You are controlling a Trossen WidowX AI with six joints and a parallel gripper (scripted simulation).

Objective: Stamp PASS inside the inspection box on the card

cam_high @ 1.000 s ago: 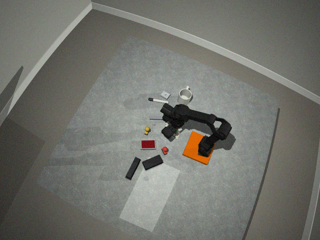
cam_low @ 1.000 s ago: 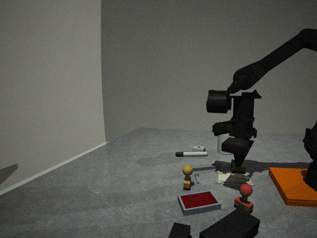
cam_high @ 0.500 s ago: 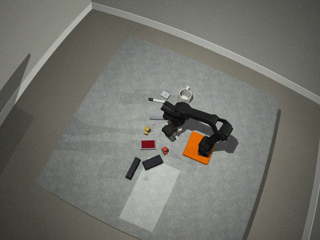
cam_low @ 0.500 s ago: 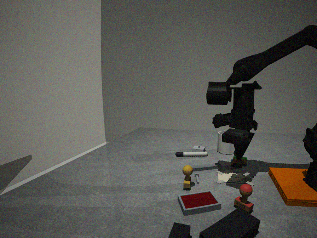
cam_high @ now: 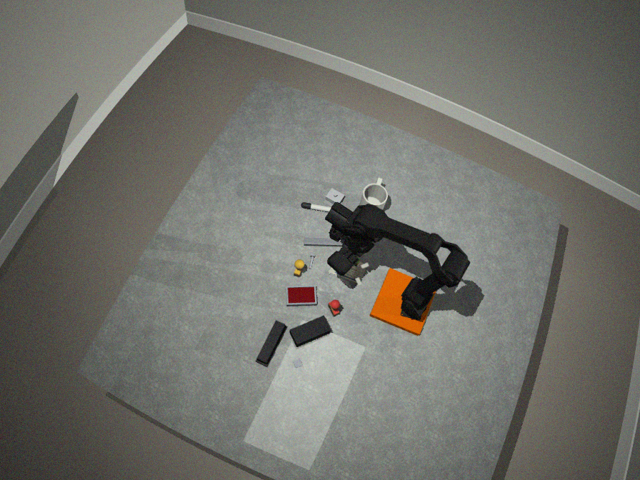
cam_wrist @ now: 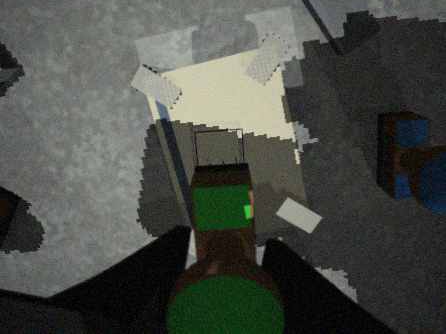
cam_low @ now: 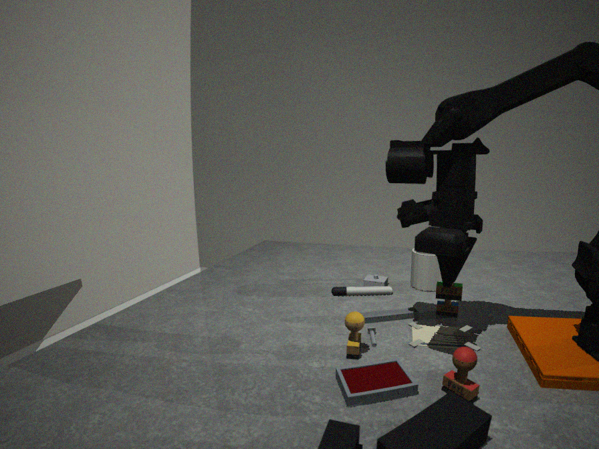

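Gripper (cam_high: 341, 261) (cam_low: 449, 284) (cam_wrist: 226, 246): closed on green stamp (cam_low: 448, 290) (cam_wrist: 222, 208), raised above card (cam_low: 424, 335) (cam_wrist: 225, 91). Inspection box (cam_wrist: 218, 146): faint marks, print probably made, quality unclear. Outstanding: stamp's return to bench.

Dim overall, you get visible grain in all three views. Hard shadows: the arm (cam_high: 408, 228) (cam_low: 519, 81) throws dark patches right of itself on the bench (cam_high: 443, 383) (cam_low: 174, 369) in top. Shadow covers the lower part of the card (cam_wrist: 225, 93) in wrist, jagged edge; upper part is lit. Top view bows the bench's edges. Left wall reads brighter than the back one in exterior. Stamp knob in wrist looks soft.
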